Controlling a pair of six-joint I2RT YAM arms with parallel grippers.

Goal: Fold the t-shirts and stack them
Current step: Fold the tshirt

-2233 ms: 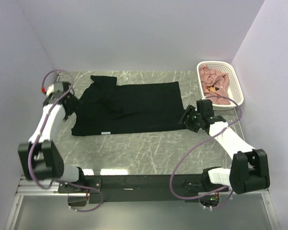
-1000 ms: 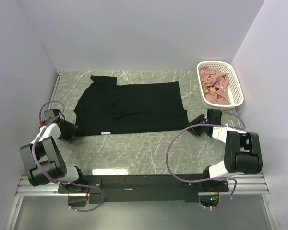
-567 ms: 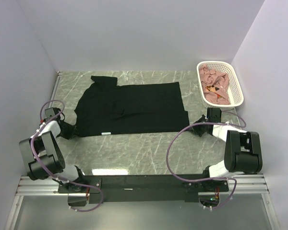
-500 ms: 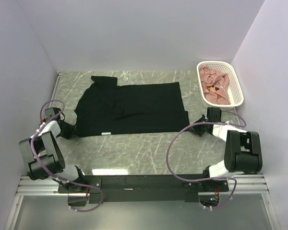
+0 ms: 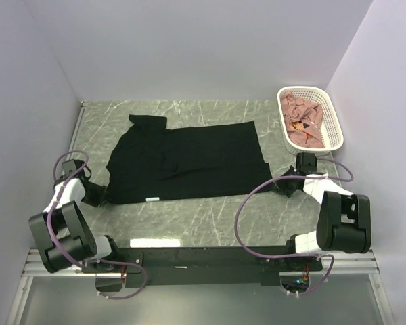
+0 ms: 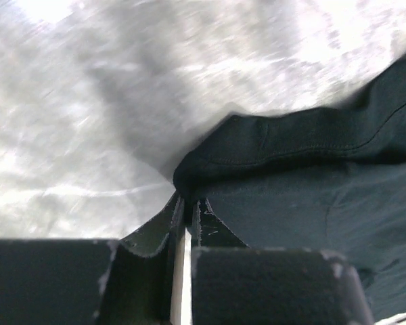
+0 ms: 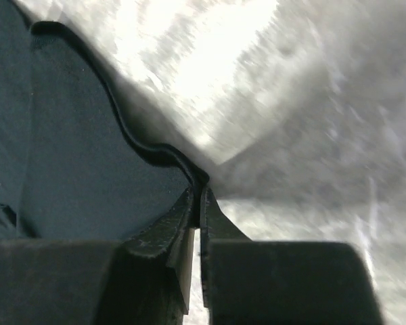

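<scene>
A large black t-shirt [image 5: 186, 161] lies spread flat across the marble table, collar to the left. My left gripper [image 5: 103, 195] is shut on the near left corner of the black t-shirt [image 6: 284, 176]; its jaws pinch the hem where the cloth bunches. My right gripper [image 5: 276, 183] is shut on the near right corner of that shirt [image 7: 74, 156], the hem curling into the closed jaws. Dusty pink t-shirts [image 5: 304, 120] lie heaped in the basket.
A white lattice basket [image 5: 333, 115] stands at the back right against the wall. White walls close in the left, back and right sides. The marble table [image 5: 189, 217] runs bare between the shirt and the arm bases.
Both grippers closed on the shirt's near corners and have drawn back toward the near edge. The shirt's near hem has shifted a little nearer and its corners are pulled outward.
</scene>
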